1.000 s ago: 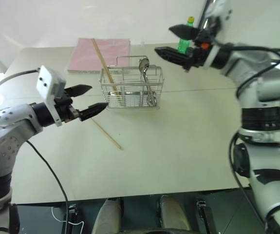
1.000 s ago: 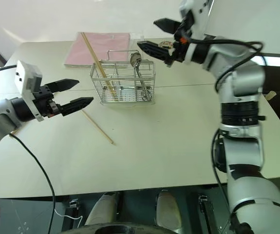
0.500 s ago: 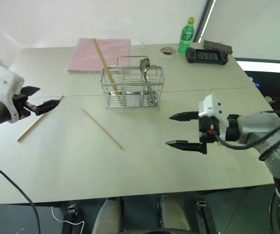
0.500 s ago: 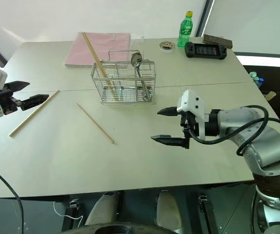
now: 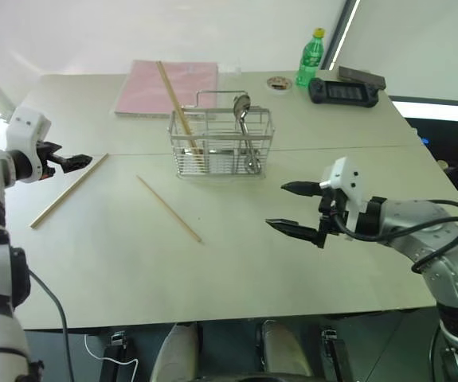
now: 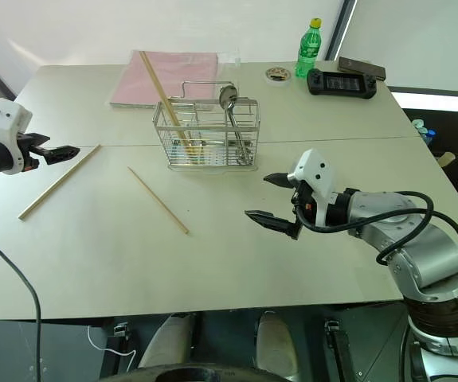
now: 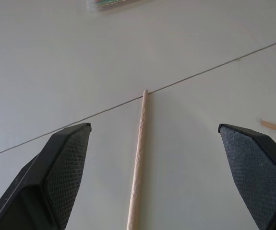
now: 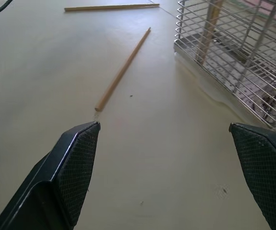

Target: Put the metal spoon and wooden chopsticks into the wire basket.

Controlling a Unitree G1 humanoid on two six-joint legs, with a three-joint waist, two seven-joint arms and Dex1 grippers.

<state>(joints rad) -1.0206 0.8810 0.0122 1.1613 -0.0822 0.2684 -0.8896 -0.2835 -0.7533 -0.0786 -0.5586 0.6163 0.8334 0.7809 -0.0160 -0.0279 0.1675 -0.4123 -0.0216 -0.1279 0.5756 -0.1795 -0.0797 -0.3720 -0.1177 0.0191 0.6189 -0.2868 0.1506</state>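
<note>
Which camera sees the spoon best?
The left eye view: the spoon stands whole in the basket. The right eye view shows it likewise. The right wrist view catches just its tip, down in the basket.

1. The worktop (image 5: 236, 263) is pale with a thin line running across it.
2. The wire basket (image 5: 222, 145) stands near the middle.
3. Two wooden chopsticks (image 5: 169, 208) lie flat, well apart.
4. At the back lie a pink folder (image 5: 167, 86), a green bottle (image 5: 311, 58) and a black gadget (image 5: 344, 91).

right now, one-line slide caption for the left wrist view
Open left gripper poised over a wooden chopstick lying flat on the table, lined up between its fingers.
</note>
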